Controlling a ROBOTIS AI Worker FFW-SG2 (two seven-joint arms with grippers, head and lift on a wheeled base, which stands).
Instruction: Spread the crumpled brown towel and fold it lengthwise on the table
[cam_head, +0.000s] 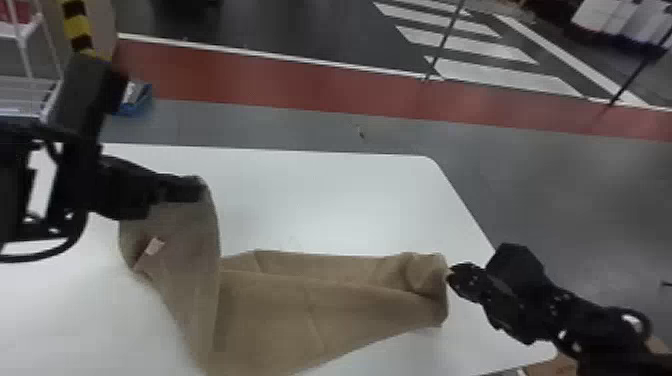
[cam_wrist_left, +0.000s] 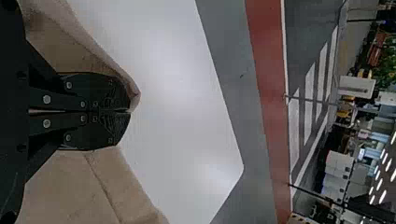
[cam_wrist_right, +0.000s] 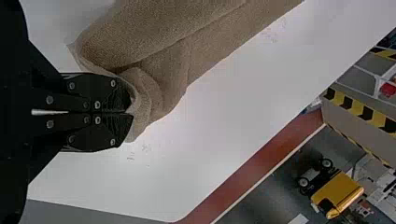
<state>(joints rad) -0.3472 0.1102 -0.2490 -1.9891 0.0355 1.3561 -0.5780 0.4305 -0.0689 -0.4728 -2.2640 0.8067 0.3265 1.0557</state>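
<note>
Towel between two grips here, lying across the counter from the left of the head view, through the lower middle, to the right claw! Left claw is pressed together, clamped on an edge of the cloth and holding it up off the surface at the left of the frame. The right one is together as well, clamped on the bunched end, low over the surface, right of centre.

This looks like the spreading stage, with the lengthwise fold to come. So how to play it? Gentle, even tension across the pair, I'd say; one hard yank and that fingertip pinch on the left could slip. Raise the right end just enough for the curl to drop open, draw the edge straight, then lower both sides in step so it lands flat before any folding.

And what a shape it's in! Brown, soft-napped, one tall drape hanging from the left grip with a small pale tag showing. A long overlap runs rightward across the middle, the right end curls into a thick loop, faint creases mark the broad lower part, and the cloth reaches the bottom edge of the frame. Partly stretched, well short of flat!
</note>
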